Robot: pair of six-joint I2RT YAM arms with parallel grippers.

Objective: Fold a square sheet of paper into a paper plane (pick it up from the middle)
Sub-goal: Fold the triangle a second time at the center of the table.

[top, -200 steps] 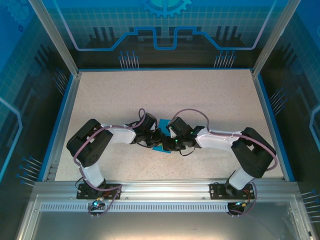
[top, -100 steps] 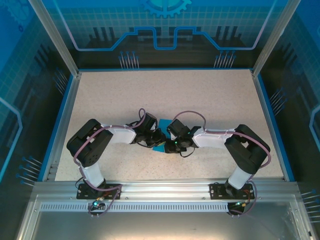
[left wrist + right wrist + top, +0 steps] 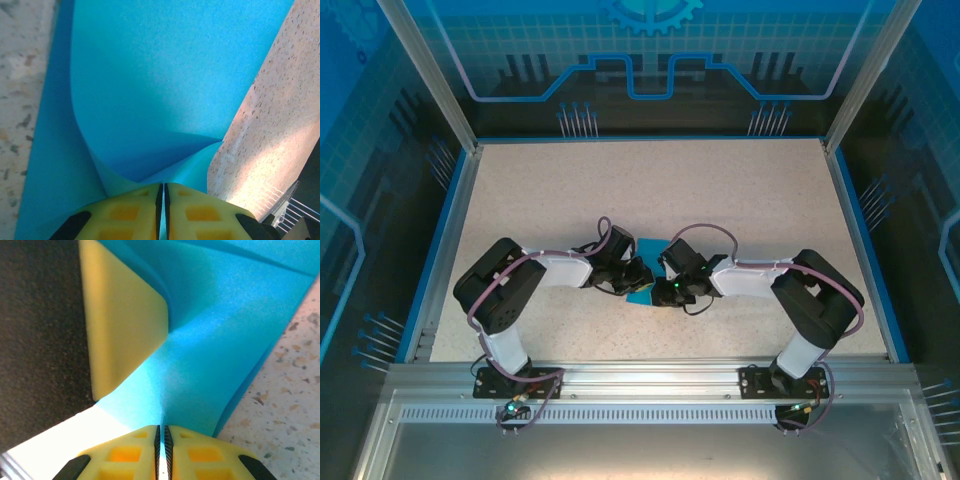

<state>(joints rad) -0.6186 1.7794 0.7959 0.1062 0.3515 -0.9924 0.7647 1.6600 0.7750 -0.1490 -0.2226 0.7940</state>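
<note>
Top external view is showing both black-and-white arms reaching inward over the speckled beige tabletop [image 3: 740,200], meeting just on the near side of its middle, where the bright blue square sheet of thin paper [image 3: 641,294] is sitting. Up close, the left gripper [image 3: 163,186] is clamping its yellow pads on a lifted, curling fold of the sheet. The right gripper [image 3: 161,427] is pinching the same sheet, jaws clenched on it, with one yellow pad [image 3: 120,330] of the left gripper touching the paper just beside it.
</note>
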